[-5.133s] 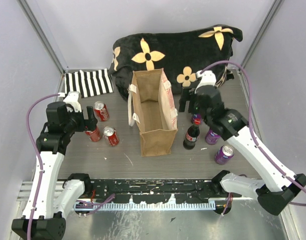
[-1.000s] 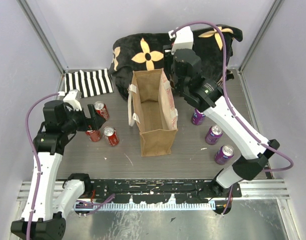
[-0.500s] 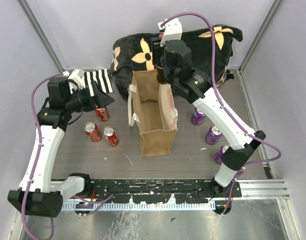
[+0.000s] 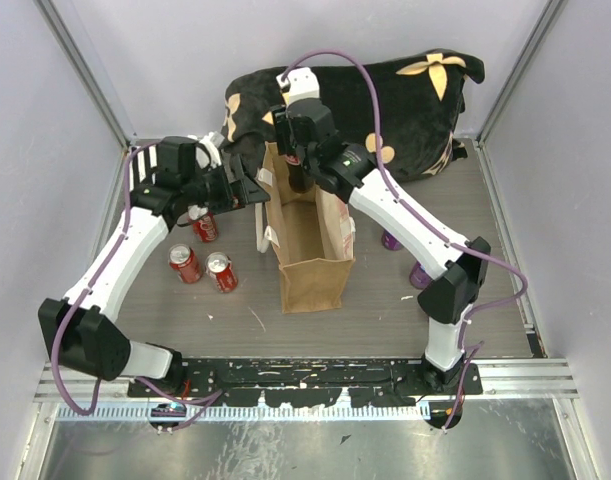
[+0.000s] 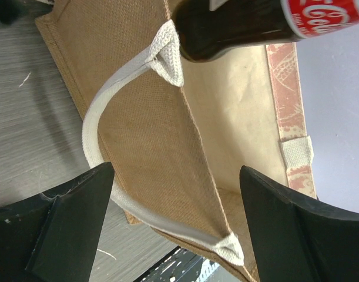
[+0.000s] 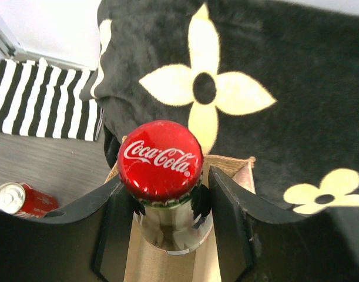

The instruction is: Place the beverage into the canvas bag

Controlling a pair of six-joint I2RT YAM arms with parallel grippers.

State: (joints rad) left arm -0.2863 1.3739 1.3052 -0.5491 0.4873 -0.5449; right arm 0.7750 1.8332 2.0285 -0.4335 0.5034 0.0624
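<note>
Risk: Coca-Cola bottle (image 6: 160, 160) hangs over far end of canvas bag (image 4: 313, 285), base close to left rim near strap handle (image 5: 92, 138). Right gripper (image 6: 167, 223) clamped on its neck. Left gripper (image 5: 176, 173) spread wide beside bag, grips nothing. If you lower off-centre, base may catch rim and fold wall or tip bag

The bottle (image 6: 167, 229) bears white "Coca-Cola" script on its red cap (image 6: 160, 158), partly legible on its label (image 5: 323, 14).

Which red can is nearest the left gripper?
The far red can, close by the left gripper; the other two sit together nearer the bases.
</note>
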